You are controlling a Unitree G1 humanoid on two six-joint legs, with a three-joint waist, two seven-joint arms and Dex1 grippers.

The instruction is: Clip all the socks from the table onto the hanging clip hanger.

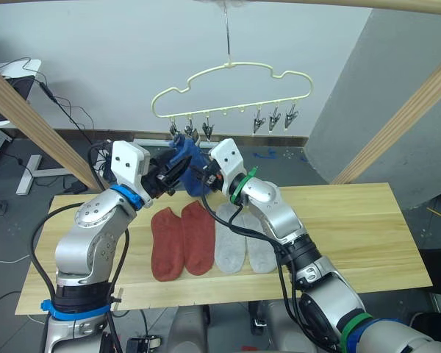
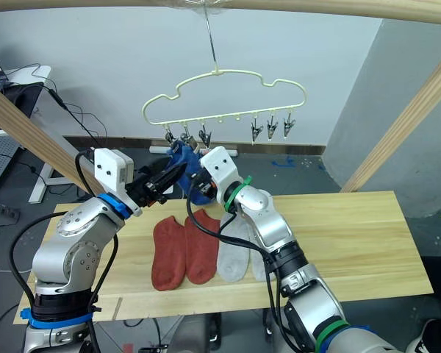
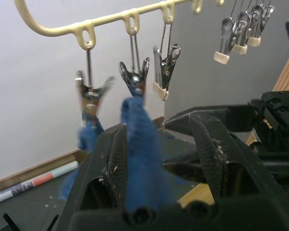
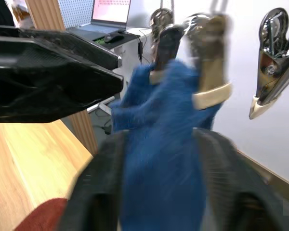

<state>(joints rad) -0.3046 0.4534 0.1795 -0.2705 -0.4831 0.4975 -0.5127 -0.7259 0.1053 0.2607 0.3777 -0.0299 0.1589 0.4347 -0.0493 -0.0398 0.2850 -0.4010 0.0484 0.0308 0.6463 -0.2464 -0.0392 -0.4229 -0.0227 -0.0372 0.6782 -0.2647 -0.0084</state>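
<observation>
The cream clip hanger (image 1: 231, 70) hangs from a hook above the table (image 1: 353, 220). One blue sock (image 3: 86, 137) dangles from its end clip. A second blue sock (image 3: 142, 144) hangs from the clip beside it and runs down between the fingers of my left gripper (image 1: 173, 173), which is open with a gap beside the fabric. My right gripper (image 1: 200, 175) faces the left one, and the blue sock (image 4: 159, 159) fills the space between its fingers. Two rust-red socks (image 1: 182, 239) and two light grey socks (image 1: 244, 248) lie flat in a row below.
Three free clips (image 1: 273, 118) hang bunched at the hanger's right end, and one more (image 3: 164, 72) next to the clipped socks. Slanted wooden posts (image 1: 29, 118) (image 1: 404, 121) flank the table, under a wooden rail (image 1: 397, 6). The table's far right end is bare.
</observation>
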